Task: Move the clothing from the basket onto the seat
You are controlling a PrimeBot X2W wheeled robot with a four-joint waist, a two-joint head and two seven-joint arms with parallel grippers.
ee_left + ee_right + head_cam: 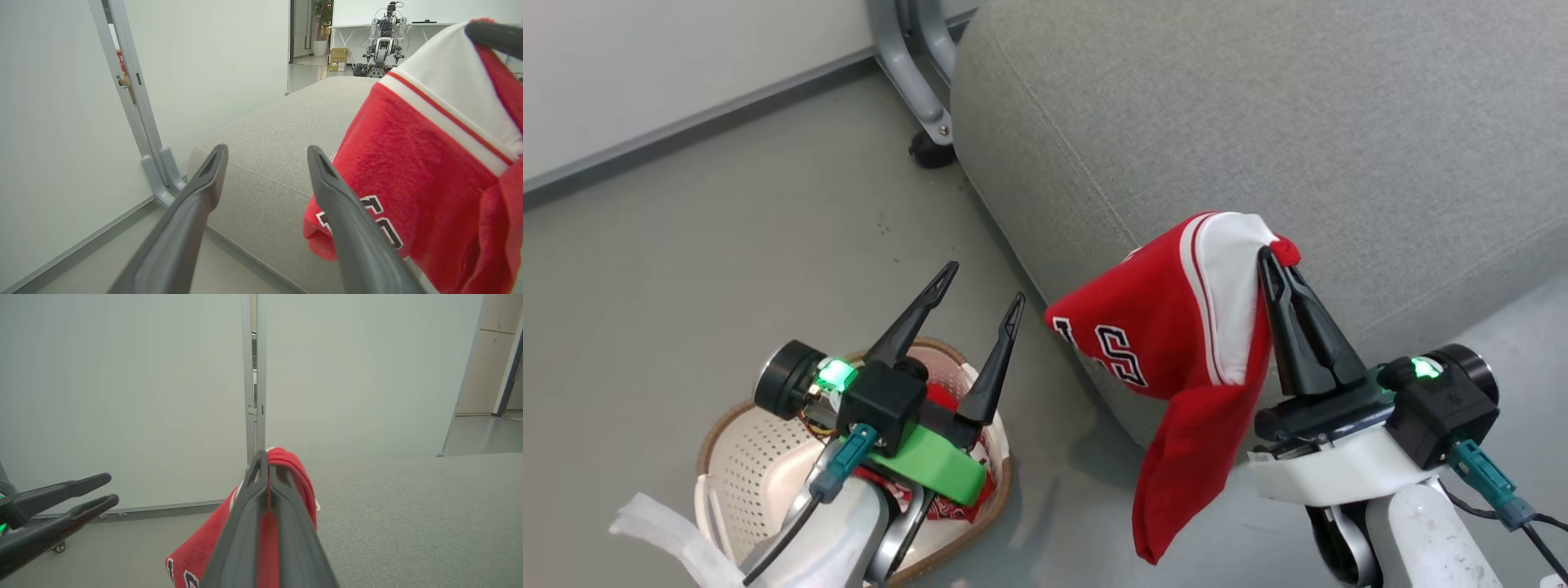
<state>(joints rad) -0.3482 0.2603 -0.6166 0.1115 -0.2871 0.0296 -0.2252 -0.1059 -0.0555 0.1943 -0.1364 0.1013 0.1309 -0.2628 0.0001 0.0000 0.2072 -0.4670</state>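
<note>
hanging from the pinched tips of the right end effector, a red garment with a broad white stripe and white lettering drapes in front of the seat. its top fold is well above the cushion's surface and its lower end dangles toward the floor. whether the cloth brushes the upholstery, i can't tell. the two dark fingers are pressed together on a bunched bit of fabric by the white band. that looks like a grip meant simply to lift the cloth free rather than spread it, since most of it hangs loose beside the arm. the garment is out of the basket but not yet lying on the cushion's top, so i'd judge this to be the carrying stage for the first piece. landing it properly likely calls for reaching further in over the seat before letting go, otherwise the hanging tail could drag it off the rounded edge. the left end effector hovers above the basket with its fingers spread wide and nothing between them. its tips are aimed toward the seat's corner, seemingly parked out of the way or ready for the next pick. under it a second garment shows red in the basket, which sits on the floor near that corner, partly hidden by the left arm.
</note>
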